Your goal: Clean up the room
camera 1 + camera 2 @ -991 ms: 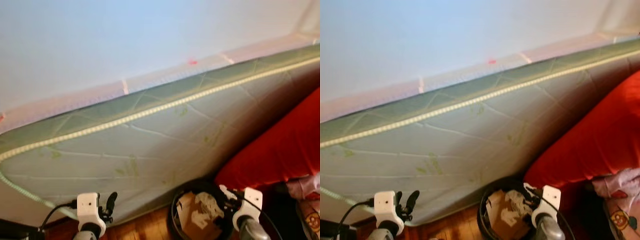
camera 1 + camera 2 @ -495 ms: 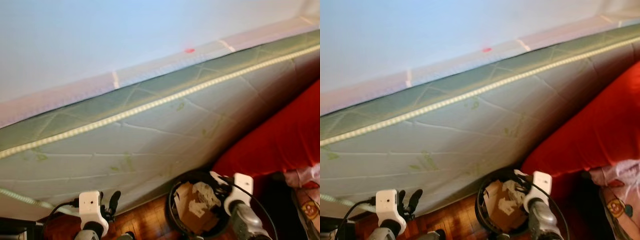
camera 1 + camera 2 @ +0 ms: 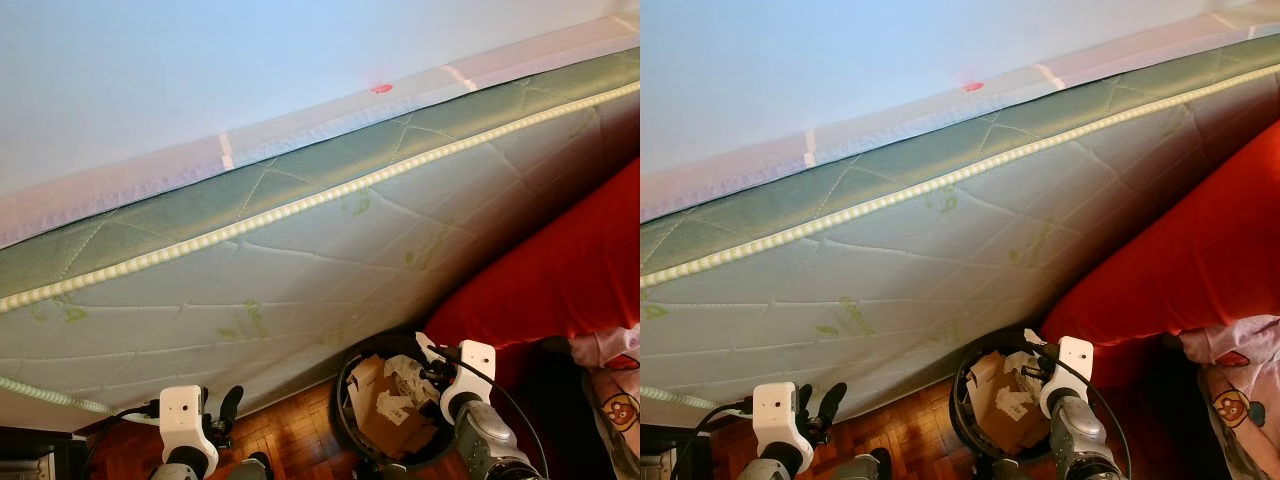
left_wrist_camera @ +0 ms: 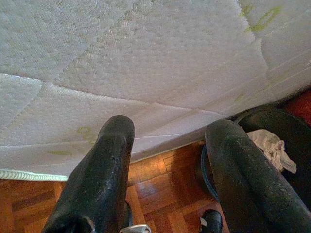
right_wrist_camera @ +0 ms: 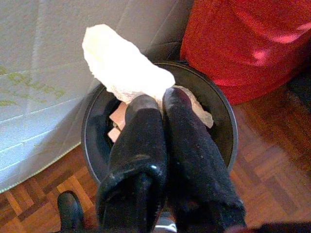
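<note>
Right gripper (image 5: 159, 104) has moved over bin (image 5: 221, 114), pinching crumpled tissue (image 5: 124, 65).

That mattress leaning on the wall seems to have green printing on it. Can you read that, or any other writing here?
Green marks on the mattress: a logo-like print repeated over the cover, too blurred to read.
Cartoon patch on the pink fabric: a picture with no legible words.
Cardboard scraps in the black bin: no text can be made out.
</note>
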`<state>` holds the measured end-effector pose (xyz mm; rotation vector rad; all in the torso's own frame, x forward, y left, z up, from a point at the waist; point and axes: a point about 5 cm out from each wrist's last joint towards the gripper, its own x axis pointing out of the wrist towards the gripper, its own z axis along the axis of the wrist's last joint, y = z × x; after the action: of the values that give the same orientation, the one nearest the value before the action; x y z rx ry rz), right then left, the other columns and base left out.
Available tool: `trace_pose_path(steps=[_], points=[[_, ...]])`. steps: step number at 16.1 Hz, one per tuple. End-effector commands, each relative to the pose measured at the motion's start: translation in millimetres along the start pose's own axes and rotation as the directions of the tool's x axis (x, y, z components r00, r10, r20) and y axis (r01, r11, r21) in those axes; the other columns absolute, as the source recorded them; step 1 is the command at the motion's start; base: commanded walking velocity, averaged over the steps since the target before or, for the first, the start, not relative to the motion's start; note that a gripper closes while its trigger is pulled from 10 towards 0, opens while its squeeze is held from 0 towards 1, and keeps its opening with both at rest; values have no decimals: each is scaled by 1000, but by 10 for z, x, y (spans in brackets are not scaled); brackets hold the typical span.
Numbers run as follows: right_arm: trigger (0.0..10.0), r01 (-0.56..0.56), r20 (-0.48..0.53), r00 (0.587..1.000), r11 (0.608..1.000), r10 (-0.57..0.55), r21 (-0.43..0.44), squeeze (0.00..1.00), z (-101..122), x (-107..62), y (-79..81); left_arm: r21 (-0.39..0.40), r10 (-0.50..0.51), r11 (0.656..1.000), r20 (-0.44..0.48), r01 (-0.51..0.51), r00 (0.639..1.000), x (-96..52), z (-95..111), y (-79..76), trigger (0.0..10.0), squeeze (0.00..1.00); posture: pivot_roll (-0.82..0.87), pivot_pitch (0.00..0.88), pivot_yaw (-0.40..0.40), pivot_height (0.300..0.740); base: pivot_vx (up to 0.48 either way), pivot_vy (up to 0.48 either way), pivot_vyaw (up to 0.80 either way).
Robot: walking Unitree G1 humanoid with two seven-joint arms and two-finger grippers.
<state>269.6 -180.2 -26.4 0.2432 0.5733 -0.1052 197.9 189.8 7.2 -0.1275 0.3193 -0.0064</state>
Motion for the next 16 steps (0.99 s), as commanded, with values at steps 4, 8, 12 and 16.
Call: trace_pose_path(steps=[4, 8, 12, 16], points=[[10000, -5, -46, 999, 1000, 5, -2, 1000, -125, -34, -7, -7, 16, 1000, -42, -16, 999, -65, -75, 45, 10000, 0, 251, 291, -29, 740, 0, 0, 0], [10000, -22, -67, 998, 1000, 21, -16, 1000, -174, -44, 21, -8, 10, 1000, -42, -11, 999, -44, -71, 29, 10000, 0, 254, 291, -28, 740, 0, 0, 0], [10000, -45, -92, 995, 998, 42, -36, 1000, -205, -49, 39, -6, 9, 1000, -48, -10, 999, -47, -75, 27, 10000, 0, 254, 292, -29, 740, 0, 0, 0], [10000, -32, -121, 992, 997, 24, -63, 1000, -259, -64, 23, -7, 6, 1000, -47, -6, 999, -40, -71, 17, 10000, 0, 254, 291, -30, 740, 0, 0, 0]])
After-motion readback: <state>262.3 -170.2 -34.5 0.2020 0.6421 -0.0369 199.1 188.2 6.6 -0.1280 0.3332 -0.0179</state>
